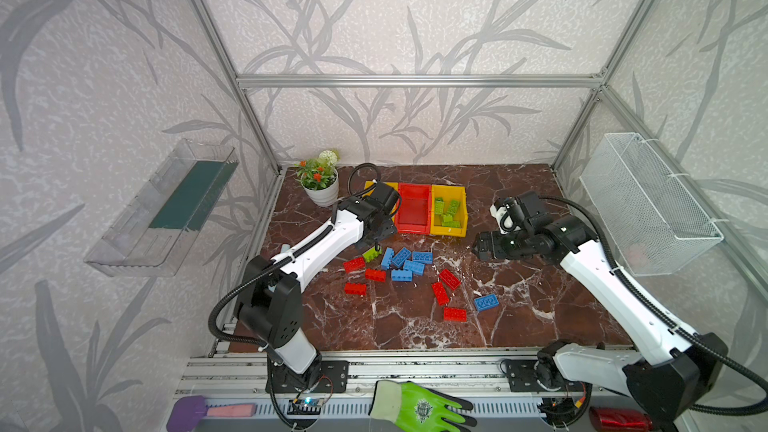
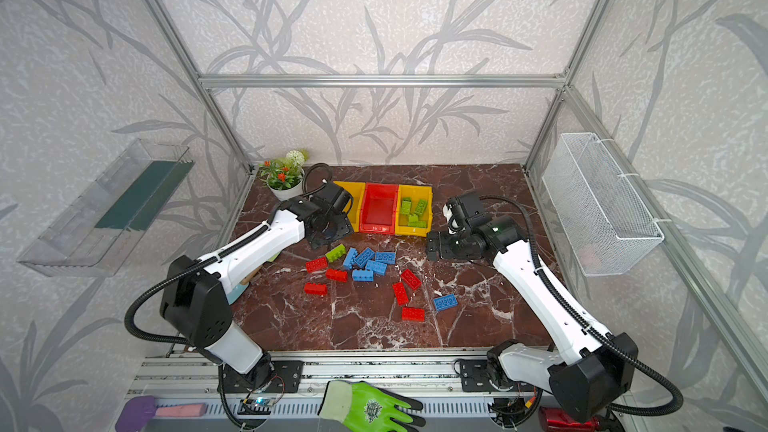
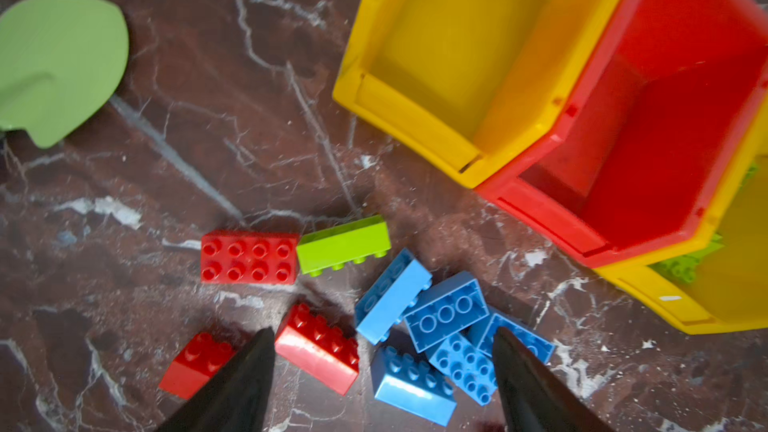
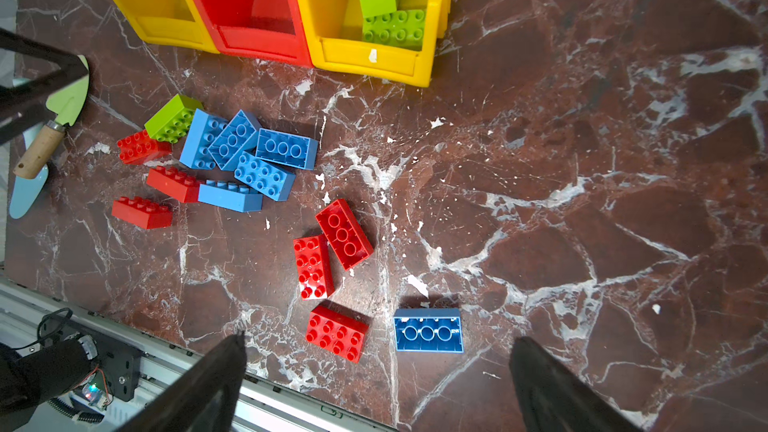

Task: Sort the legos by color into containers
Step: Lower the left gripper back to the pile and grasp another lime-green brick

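Note:
Loose legos lie mid-table: a blue cluster, several red bricks, one lime green brick and a lone blue brick. At the back, the containers stand in a row. The left yellow bin and the red bin look empty. The right yellow bin holds several green bricks. My left gripper hovers open above the red and blue bricks, holding nothing. My right gripper stands open and empty, right of the bins.
A potted plant stands at the back left, beside the bins. A green-bladed trowel lies under the left arm. A wire basket hangs on the right wall and a clear tray on the left. A green glove rests on the front rail.

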You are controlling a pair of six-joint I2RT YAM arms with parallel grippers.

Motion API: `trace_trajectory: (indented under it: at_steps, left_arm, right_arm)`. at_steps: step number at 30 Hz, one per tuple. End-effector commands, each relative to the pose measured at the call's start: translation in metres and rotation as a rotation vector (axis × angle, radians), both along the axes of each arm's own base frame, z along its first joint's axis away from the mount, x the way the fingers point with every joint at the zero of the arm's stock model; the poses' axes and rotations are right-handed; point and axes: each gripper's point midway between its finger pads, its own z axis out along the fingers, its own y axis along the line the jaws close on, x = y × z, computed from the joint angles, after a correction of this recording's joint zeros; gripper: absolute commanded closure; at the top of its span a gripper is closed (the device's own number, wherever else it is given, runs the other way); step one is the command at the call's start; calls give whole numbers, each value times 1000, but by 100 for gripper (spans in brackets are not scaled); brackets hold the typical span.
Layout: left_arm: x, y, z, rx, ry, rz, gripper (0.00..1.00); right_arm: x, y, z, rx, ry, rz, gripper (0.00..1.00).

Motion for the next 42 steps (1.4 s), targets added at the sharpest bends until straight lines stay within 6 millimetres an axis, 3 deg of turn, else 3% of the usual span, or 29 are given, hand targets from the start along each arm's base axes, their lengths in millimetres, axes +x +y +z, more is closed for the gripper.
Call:
trace_trajectory:
  at_steps: [1,16,24,35,42]
  left_arm:
    - [-6,7,-2,-35,-27,103,18]
    - [5,14,-56,-13,61,127,18]
    - [13,13,-81,7,105,126,18]
    - [21,11,-100,11,142,119,19]
    - [26,8,-104,15,160,106,28]
  right_arm:
    - [5,14,17,44,-45,41,1]
    - [-14,23,11,40,-9,49,1]
    - [-11,20,14,7,-17,40,1]
    - [-6,21,11,-8,-5,39,1]
    - [-3,22,10,-23,-3,46,1]
